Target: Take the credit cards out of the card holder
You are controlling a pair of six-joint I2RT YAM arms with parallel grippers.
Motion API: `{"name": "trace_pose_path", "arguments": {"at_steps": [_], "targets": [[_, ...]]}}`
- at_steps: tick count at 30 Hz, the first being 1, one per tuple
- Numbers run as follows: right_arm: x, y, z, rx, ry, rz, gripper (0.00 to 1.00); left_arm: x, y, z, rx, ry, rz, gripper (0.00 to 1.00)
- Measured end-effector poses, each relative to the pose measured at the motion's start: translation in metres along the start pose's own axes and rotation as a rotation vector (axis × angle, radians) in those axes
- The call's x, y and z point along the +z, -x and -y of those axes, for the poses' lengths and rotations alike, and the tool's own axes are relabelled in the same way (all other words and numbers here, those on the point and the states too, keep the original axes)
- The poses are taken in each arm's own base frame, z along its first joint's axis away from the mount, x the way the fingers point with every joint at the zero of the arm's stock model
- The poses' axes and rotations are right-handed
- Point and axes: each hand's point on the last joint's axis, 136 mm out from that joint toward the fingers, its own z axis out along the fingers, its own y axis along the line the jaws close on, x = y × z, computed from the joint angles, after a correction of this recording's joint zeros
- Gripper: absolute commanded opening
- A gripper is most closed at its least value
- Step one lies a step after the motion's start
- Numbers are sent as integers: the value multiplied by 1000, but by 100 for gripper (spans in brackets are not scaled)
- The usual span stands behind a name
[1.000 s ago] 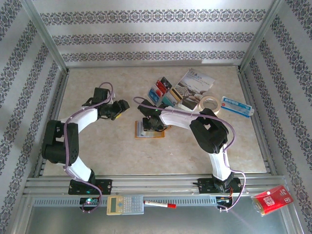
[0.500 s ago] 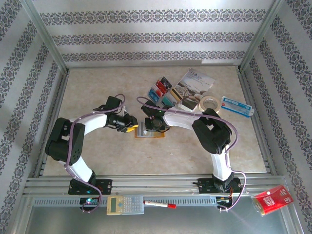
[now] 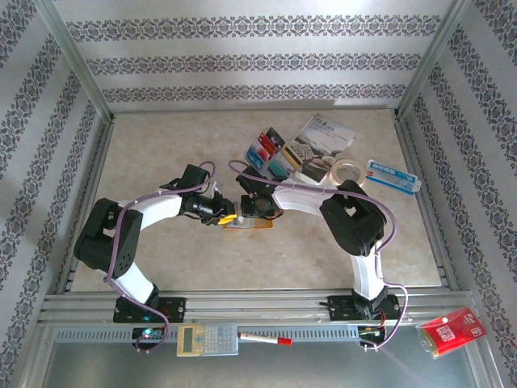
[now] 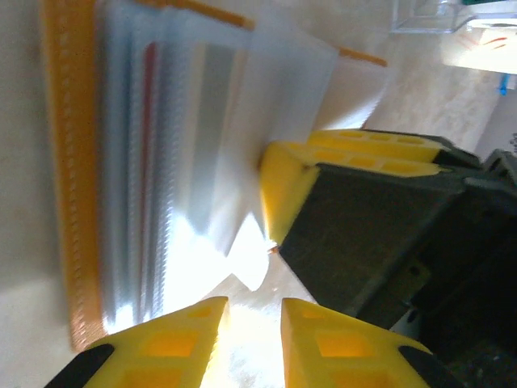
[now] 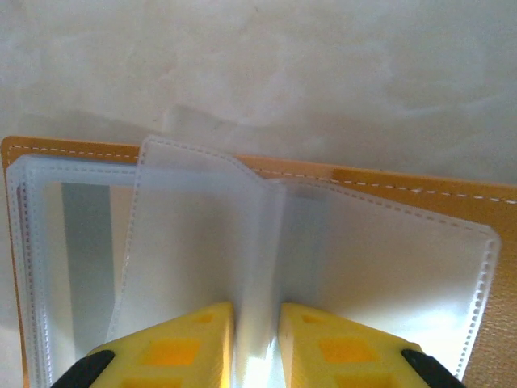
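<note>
Top cam: card holder (image 3: 257,224) lies flat on the desk (image 3: 161,145). Both my jaws meet over it, left from its left side, right from its right. Credit cards (image 3: 271,153) are fanned out beyond the holder, well apart from it. Grip's hidden under my wrists from above, but R wrist cam has it: right jaws pinching one clear sleeve (image 5: 202,242), orange cover flat behind. L wrist cam: sleeves stacked, a red strip in one, right's yellow fingertip (image 4: 287,186) on them. Left jaws nearly together, slim gap, just beside a sleeve corner. Can't tell if anything's caught.
</note>
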Motion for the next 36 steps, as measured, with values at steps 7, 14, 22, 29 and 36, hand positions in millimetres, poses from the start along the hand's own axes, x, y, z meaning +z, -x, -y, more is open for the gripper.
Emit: {"name": "trace_pose_path", "arguments": {"at_steps": [7, 14, 22, 29, 36], "targets": [[-1, 0, -2, 3, 36, 8, 26, 14, -2, -9, -14, -1, -39, 26], [-8, 1, -4, 35, 131, 13, 28, 15, 1, -7, 1, -10, -31, 30], [-59, 36, -17, 128, 337, 135, 31, 18, 7, 2, 39, -57, -23, 31], [-102, 50, -20, 136, 401, 253, 32, 24, 6, 23, 102, -92, -28, 34], [-96, 48, 6, 178, 345, 274, 32, 41, 1, 47, 169, -103, -56, 42]]}}
